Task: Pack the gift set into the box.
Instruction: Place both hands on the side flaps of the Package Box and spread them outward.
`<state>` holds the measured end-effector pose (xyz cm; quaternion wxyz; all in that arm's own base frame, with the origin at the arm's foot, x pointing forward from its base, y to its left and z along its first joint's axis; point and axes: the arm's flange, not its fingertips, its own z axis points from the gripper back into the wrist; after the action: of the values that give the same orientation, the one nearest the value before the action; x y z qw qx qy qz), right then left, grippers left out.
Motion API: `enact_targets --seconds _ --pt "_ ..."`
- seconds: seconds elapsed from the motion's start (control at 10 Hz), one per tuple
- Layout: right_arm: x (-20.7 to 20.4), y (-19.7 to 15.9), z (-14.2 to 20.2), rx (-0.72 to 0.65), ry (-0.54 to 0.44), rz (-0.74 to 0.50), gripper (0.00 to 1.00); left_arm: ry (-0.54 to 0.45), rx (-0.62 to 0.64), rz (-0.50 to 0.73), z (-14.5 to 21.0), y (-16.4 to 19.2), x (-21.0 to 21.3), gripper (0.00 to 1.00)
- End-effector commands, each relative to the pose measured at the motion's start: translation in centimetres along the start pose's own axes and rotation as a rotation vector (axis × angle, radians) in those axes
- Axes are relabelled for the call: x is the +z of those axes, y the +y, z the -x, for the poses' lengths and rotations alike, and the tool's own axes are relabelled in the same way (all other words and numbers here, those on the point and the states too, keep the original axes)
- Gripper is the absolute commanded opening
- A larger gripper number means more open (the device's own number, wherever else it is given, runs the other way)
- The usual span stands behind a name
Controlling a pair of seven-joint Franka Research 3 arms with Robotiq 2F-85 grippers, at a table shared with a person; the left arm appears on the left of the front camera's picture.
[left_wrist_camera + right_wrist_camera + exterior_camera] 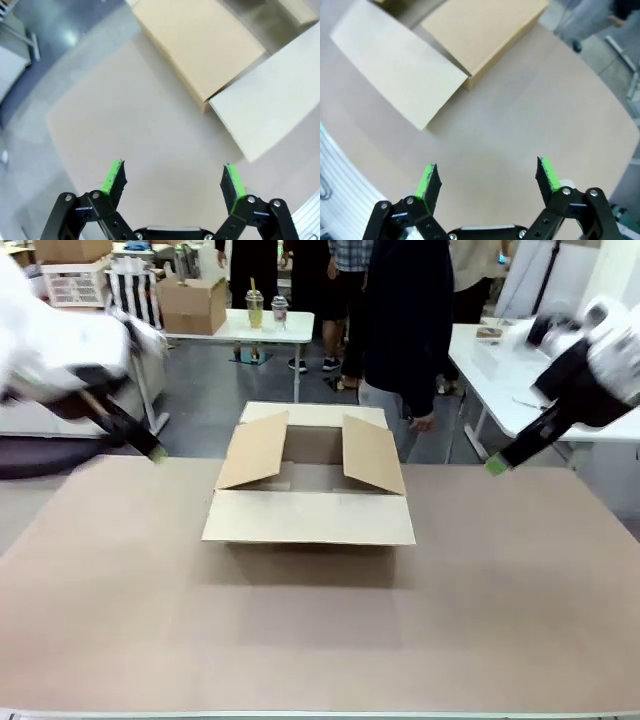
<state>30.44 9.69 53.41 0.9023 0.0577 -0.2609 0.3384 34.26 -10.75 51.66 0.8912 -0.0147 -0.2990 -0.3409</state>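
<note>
busy workroom behind, from the front view: white side tables, two drink cups [266, 308], people standing. closer in, a person [405, 320] in dark clothes at the far side of the pale brown table [320, 640], one hand [422, 422] hanging low beyond the far right corner of the box [312, 476]. box at the far middle of the table, open on top: near flap [308, 517] folded out flat toward the robot, far flap out toward the person, both side flaps standing at a slant. left gripper [155, 452] up over the far left of the table, blurred, well apart from the box. right gripper [495, 467] over the far right, green tip pointing down, also well apart.

over to the left wrist view: left gripper [172, 175] spread wide, green pads [114, 175] far apart, nothing between them, only bare table [125, 120] below. box [200, 45] up at the top right, one pale flap [270, 100] jutting out beside it.

and the right wrist view: right gripper [487, 177] just as wide, nothing held, tabletop [520, 120] underneath. box [485, 30] at the top, a flat flap [395, 65] lying out to its left.
</note>
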Motion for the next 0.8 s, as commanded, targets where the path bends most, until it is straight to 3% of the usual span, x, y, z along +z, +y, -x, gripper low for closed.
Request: enact_targets --seconds 0.0,0.1,0.2,0.3,0.4,0.5,0.7 --pt "-4.2 0.1 -0.9 0.040 0.041 0.000 1.00 -0.276 0.050 0.073 4.8 -2.9 0.7 1.00" --pt "-4.2 0.1 -0.9 0.040 0.041 0.000 1.00 0.000 0.000 0.000 0.0 0.0 0.0 1.00" --pt "-4.2 0.1 -0.9 0.040 0.041 0.000 1.00 0.000 0.000 0.000 0.0 0.0 0.0 1.00" --pt "-0.2 0.4 0.2 0.011 0.014 -0.002 1.00 -0.136 0.038 0.021 -0.6 -0.1 3.7 1.00" --pt "0.5 -2.0 1.7 -0.183 -0.091 -0.306 1.00 -0.174 0.011 0.346 -1.9 -0.5 4.3 1.00" --pt "1.7 -3.7 3.1 -0.321 -0.317 -0.519 1.00 -0.206 0.041 0.549 -1.5 0.7 5.4 1.00" --pt "3.8 -7.9 5.4 -0.738 -0.399 -0.832 1.00 -0.164 0.250 0.829 0.2 3.7 5.7 1.00"
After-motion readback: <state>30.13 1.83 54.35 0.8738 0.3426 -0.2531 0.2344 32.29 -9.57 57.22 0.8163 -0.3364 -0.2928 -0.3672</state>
